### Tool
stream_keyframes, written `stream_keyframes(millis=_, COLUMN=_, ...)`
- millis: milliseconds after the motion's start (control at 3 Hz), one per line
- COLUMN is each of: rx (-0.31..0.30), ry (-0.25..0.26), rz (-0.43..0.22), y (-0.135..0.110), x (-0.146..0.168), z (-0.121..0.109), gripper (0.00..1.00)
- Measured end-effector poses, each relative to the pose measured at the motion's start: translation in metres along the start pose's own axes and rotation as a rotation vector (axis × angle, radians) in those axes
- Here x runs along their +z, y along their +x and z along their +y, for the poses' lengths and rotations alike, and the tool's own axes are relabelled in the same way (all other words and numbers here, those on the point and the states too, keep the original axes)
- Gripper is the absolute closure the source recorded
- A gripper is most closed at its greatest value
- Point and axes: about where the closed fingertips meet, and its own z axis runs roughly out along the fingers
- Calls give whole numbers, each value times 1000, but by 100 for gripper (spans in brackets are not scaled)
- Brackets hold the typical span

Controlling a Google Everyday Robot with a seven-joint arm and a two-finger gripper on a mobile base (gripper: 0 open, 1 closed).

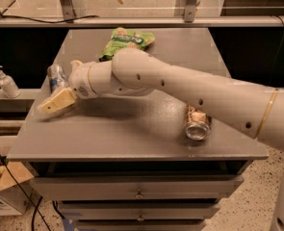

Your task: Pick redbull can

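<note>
1. Just the one camera view here, looking down on a gray table (132,143) with drawers (139,194) under it.
2. My arm (204,93) comes in from the right side of the frame and stretches across the tabletop to the left.
3. The gripper (60,86) sits at the left part of the table, low over the surface. Its fingers look spread apart: the tan near finger (55,103) points down-left toward the table's left edge, and the tip of the other one (75,62) pokes up behind the wrist.
4. The redbull can (56,76) lies on its side at the left of the table, close to the edge, right at the gap between those fingers. It's just above the near finger in the frame. I can't tell whether either finger is touching it, and nothing is pinched as far as I can see.
5. A gold-brown can (198,122) lies on its side at the right of the table, near the front edge, its open end facing the camera and partly tucked under my arm.
6. A green bag (127,39) lies at the back of the table, upper middle of the frame.
7. Off the table, far left, a pump bottle (6,83) stands on a lower ledge, and a cardboard box (6,198) sits on the floor at lower left.
</note>
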Motion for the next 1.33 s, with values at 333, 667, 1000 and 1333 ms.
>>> stream_keyframes(millis=333, rx=17, ry=22, rz=12, y=-2, x=11, z=-4, gripper=17)
stream_keyframes(millis=667, rx=38, ry=43, rz=25, y=1, x=15, z=-8, gripper=41)
stream_keyframes(millis=1000, rx=44, ry=61, rz=31, y=1, x=11, z=-9, gripper=64)
stream_keyframes(millis=1333, rx=32, ry=70, rz=24, y=-7, x=-4, z=-12, gripper=87)
